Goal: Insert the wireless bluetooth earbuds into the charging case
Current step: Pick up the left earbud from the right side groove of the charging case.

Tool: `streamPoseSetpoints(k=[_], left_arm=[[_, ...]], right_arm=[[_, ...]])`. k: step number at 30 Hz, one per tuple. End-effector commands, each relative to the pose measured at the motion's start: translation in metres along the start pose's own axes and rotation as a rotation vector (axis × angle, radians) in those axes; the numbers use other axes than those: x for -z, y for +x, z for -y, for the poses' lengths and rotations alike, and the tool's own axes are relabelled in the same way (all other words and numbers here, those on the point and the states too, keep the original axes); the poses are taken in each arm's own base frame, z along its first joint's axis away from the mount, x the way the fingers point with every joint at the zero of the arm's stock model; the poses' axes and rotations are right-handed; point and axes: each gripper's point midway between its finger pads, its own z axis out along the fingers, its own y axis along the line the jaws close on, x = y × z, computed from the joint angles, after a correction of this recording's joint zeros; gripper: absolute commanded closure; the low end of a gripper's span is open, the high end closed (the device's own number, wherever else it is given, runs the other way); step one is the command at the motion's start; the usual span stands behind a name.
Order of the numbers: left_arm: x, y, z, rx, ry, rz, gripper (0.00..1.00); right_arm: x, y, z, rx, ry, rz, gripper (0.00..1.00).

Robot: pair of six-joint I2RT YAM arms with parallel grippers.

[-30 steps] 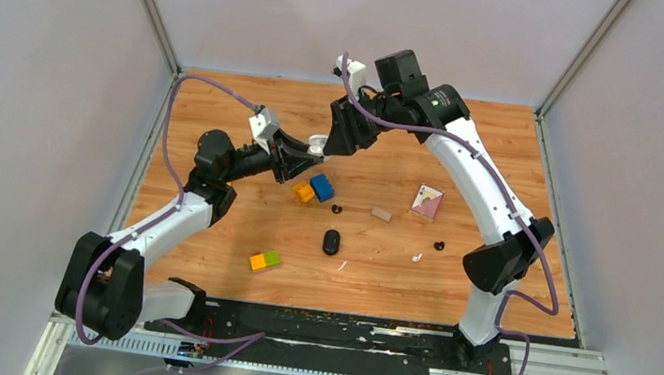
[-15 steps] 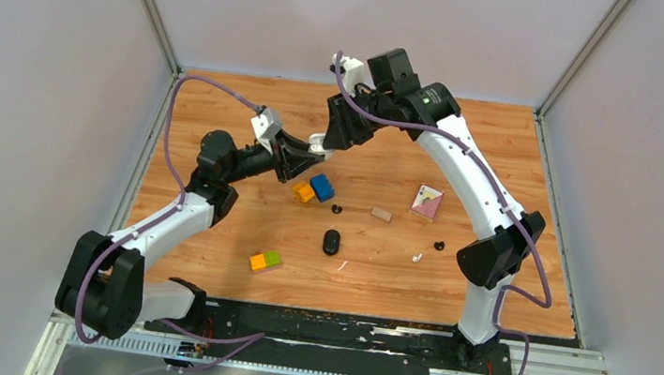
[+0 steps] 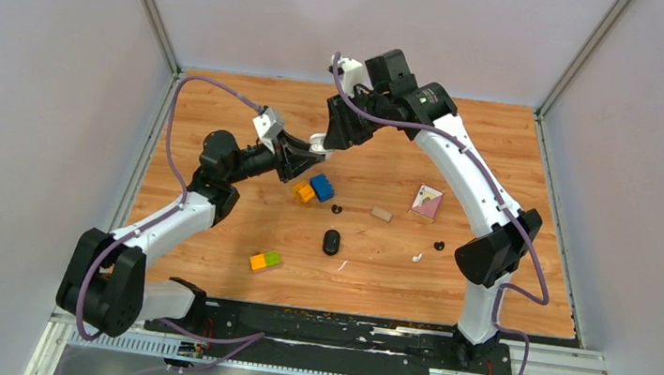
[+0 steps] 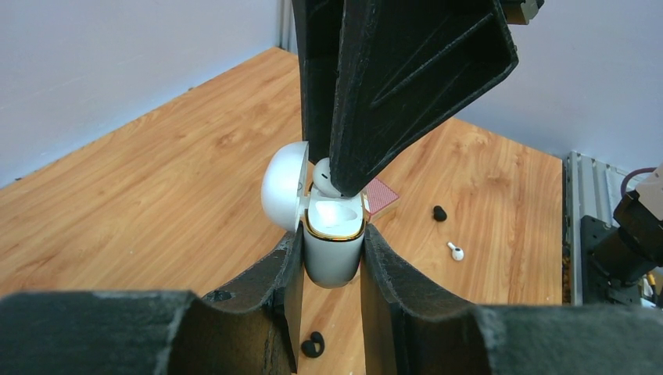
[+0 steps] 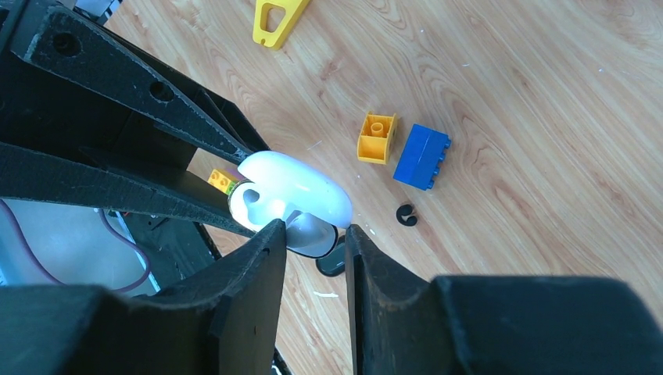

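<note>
My left gripper [image 3: 304, 154] [image 4: 331, 258] is shut on a white charging case [image 4: 332, 254] and holds it upright above the table with its lid [image 4: 283, 186] open. My right gripper [image 3: 326, 143] [image 5: 314, 230] comes down from above with its tips at the case mouth, part open around a white earbud [image 4: 324, 176] that sits partly in the case. A second white earbud [image 3: 417, 256] [image 4: 455, 251] lies on the table. Two black earbuds [image 3: 336, 209] [image 3: 439, 246] lie apart on the table. One of them shows in the right wrist view [image 5: 406, 215].
A black case [image 3: 330, 242] lies mid-table. Blue [image 3: 322, 187] and orange [image 3: 304, 193] blocks sit under the grippers. An orange-green block [image 3: 264, 260], a wooden block [image 3: 382, 214], a pink box [image 3: 427, 201] and a thin white sliver [image 3: 341, 265] lie around.
My right gripper has moved a little left and down onto the open case held by my left gripper. The left arm has barely shifted.
</note>
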Motion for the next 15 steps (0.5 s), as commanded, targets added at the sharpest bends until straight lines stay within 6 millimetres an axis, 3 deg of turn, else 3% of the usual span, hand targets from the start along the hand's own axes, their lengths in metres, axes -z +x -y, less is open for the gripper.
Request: streamPoseSetpoints(k=[1, 12, 15], left_arm=[[-0.008, -0.020, 0.000, -0.068, 0.002, 0.042, 1.00], [-0.013, -0.028, -0.001, -0.049, -0.011, 0.059, 1.00], [-0.015, -0.032, -0.002, -0.047, -0.011, 0.066, 1.00]], right_arm=[[0.000, -0.018, -0.017, 0.017, -0.039, 0.055, 0.66], [-0.005, -0.017, -0.020, 0.029, -0.044, 0.050, 0.66], [-0.007, -0.019, -0.020, 0.036, -0.036, 0.055, 0.72]])
